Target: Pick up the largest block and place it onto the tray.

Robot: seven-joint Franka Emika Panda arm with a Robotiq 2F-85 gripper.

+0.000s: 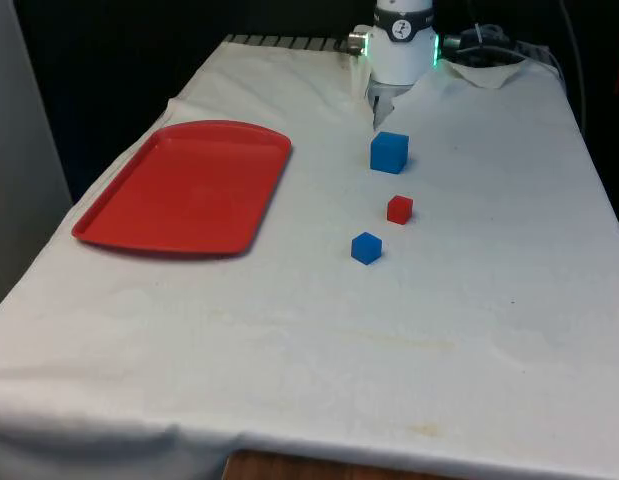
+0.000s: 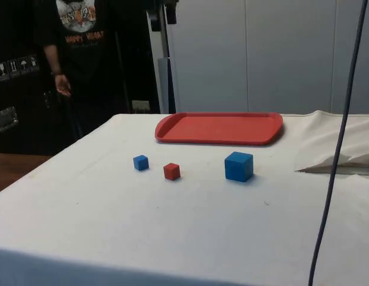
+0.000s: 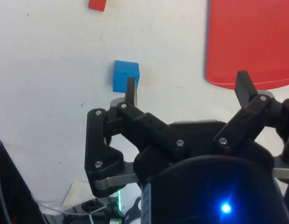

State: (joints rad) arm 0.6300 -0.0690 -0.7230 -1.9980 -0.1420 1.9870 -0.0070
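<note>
Far below the fingers [image 3: 130, 91]: largest block [image 3: 125, 76].

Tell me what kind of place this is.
Probably a robot lab or test room: a table under a white cloth holds only a red tray and coloured blocks, with dark cabinets and a person standing by.

- The table [image 1: 489, 330] is covered by a white cloth
- A red tray [image 1: 186, 187] is laid near the front view's left edge
- A large blue block [image 1: 389, 152], a red block [image 1: 399, 209] and a small blue block [image 1: 366, 248] are set in a row
</note>
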